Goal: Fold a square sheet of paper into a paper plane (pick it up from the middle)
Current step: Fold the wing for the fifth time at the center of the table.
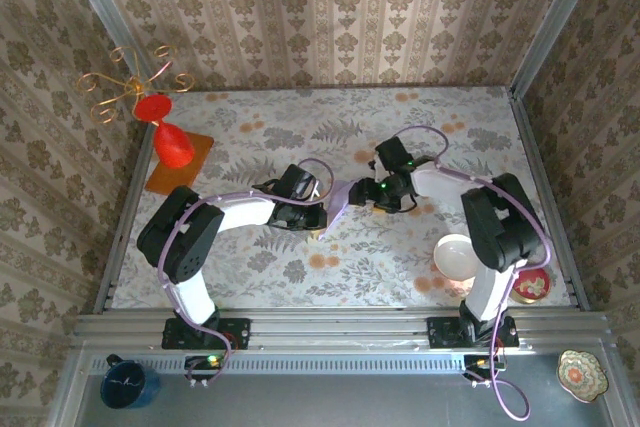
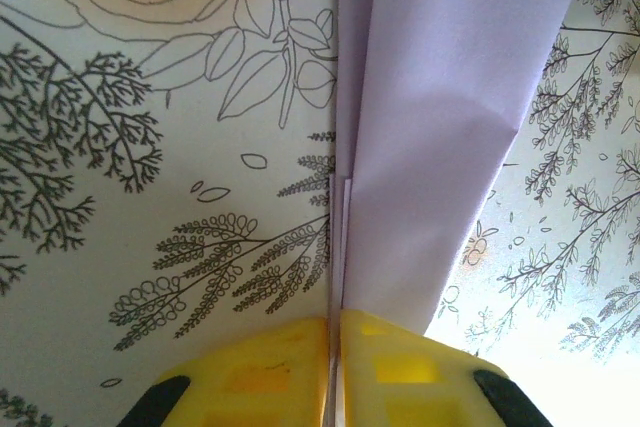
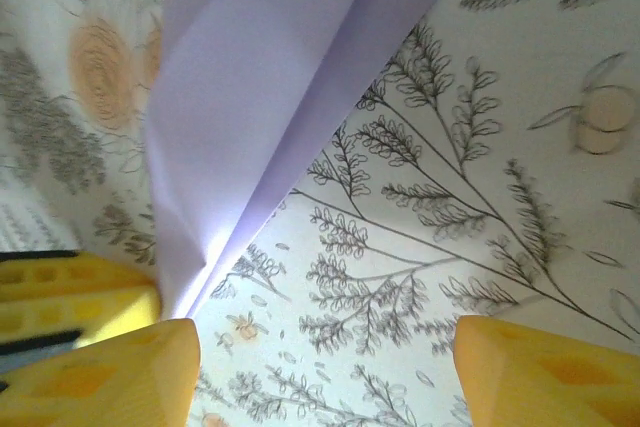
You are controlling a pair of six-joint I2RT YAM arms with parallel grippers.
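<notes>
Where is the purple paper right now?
From above, the lilac paper is near the middle of the table, pinched in the left hand, with the open right hand just to its right.

Pale lilac paper [image 2: 430, 147], floral table [image 1: 250, 117], red vase [image 1: 172, 145]

A floral cloth [image 1: 300, 117] is covering the table. A red cone-shaped vase [image 1: 172, 145] is standing on an orange square mat [image 1: 201, 145] at the far left, with a gold wire ornament [image 1: 125, 87] curling out above it. A white bowl [image 1: 456, 256] is sitting near the right edge, a small red dish [image 1: 531, 284] just beside it. On the near metal ledge, a blue mug [image 1: 128, 383] is resting at the left and a patterned dish [image 1: 582, 371] at the right
</notes>
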